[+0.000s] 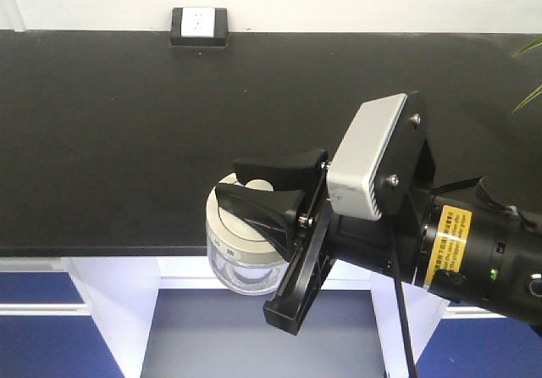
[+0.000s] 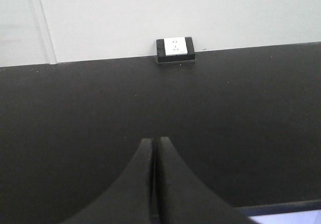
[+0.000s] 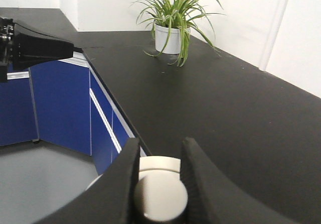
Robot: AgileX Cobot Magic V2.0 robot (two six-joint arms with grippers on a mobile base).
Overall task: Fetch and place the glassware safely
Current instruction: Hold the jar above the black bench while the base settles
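Right gripper (image 1: 241,181), lower centre of front view, pinches the knob (image 3: 160,199) of the jar (image 1: 237,255) between broad fingers, one each side. Jar is upright: long axis vertical, cream lid (image 1: 227,225) up, clear glass body below. It sits at the front edge of the black counter (image 1: 127,141), with the body showing against the gap between the blue cabinets (image 3: 60,103); cannot tell if it rests on the counter. Left gripper (image 2: 153,151), bottom centre of left wrist view, has fingers pressed together with nothing between. Further back, an outlet (image 1: 199,26) is at the wall, top left of front view. A potted plant (image 3: 173,33) is at top centre of right wrist view.
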